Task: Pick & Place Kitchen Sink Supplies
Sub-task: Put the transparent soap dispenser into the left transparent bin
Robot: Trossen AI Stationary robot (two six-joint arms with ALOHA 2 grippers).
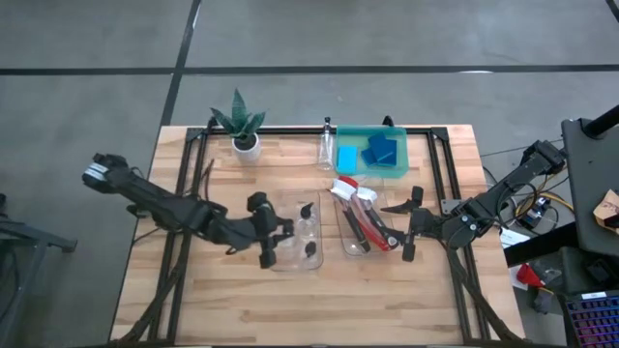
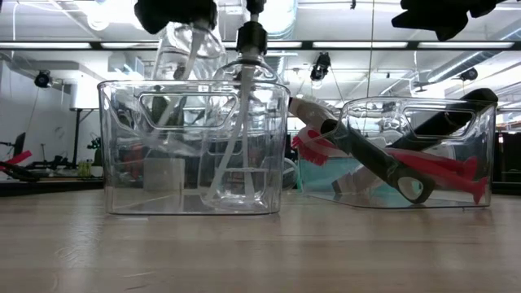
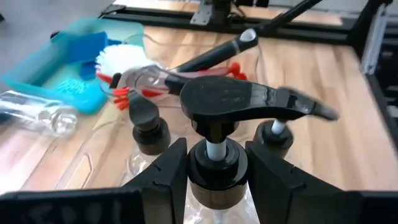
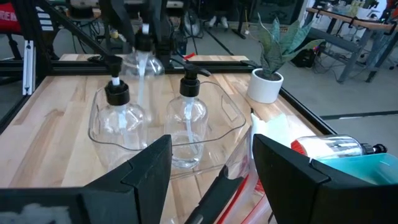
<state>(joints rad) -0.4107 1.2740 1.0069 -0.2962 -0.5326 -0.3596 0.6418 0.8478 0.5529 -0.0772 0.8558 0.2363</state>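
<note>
Clearly the left jaws (image 3: 211,165) pinch the neck of a clear pump bottle (image 3: 214,186) above the left clear bin (image 1: 295,232), where two more bottles (image 4: 186,118) stand, while the right jaws (image 1: 406,249) gape empty by the brush bin (image 1: 363,227) on the worktop (image 1: 290,300).

Two clear pump bottles (image 4: 186,118) are stood upright in a clear bin; red brushes (image 1: 360,217) are laid slantwise in another.
</note>
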